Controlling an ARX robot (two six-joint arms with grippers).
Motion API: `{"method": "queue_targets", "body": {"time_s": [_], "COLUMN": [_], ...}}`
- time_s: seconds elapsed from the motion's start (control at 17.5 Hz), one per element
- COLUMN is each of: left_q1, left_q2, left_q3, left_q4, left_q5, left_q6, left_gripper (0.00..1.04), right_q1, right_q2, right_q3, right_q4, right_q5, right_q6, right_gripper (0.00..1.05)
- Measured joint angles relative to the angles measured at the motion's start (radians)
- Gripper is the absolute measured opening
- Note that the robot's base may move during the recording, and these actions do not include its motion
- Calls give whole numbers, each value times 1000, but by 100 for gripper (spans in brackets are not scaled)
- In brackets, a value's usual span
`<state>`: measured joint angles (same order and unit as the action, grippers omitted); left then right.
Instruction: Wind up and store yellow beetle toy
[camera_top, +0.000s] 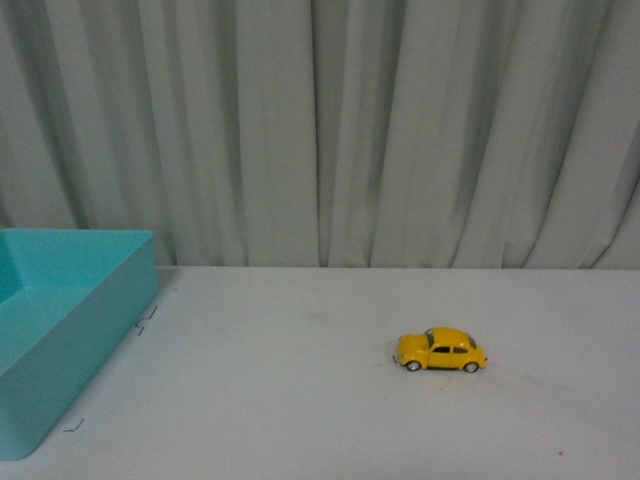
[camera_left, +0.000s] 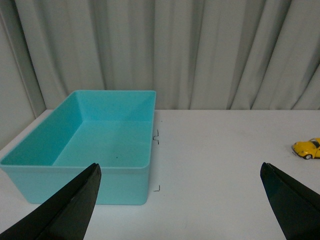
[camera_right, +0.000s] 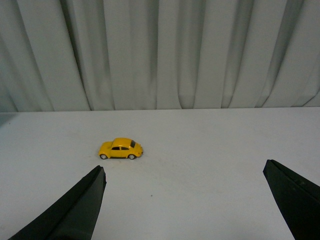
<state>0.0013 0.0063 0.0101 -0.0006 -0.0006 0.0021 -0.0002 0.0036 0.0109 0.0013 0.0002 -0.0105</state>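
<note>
The yellow beetle toy (camera_top: 440, 351) stands on its wheels on the white table, right of centre, side-on. It also shows in the right wrist view (camera_right: 120, 149), ahead of and slightly left of my open right gripper (camera_right: 184, 172), and at the edge of the left wrist view (camera_left: 308, 148). My left gripper (camera_left: 180, 170) is open and empty, facing the teal bin (camera_left: 100, 175). Neither arm shows in the front view.
The open teal bin (camera_top: 90, 330) sits at the table's left edge, with nothing in it that I can see. Small black corner marks (camera_top: 146, 318) lie on the table beside it. A grey curtain (camera_top: 320, 130) hangs behind the table.
</note>
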Motion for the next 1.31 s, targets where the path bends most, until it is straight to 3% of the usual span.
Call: {"method": "queue_targets", "body": {"time_s": [1.31], "left_q1": [0], "left_q2": [0], "left_q3": [0], "left_q4": [-3], "left_q5": [0], "left_q6": [0], "left_gripper": [98], "right_q1": [0], "right_q2": [0], "right_q3": [0], "right_q4": [-5], "right_q5": [0], "right_q6": [0], "right_gripper": [98]}}
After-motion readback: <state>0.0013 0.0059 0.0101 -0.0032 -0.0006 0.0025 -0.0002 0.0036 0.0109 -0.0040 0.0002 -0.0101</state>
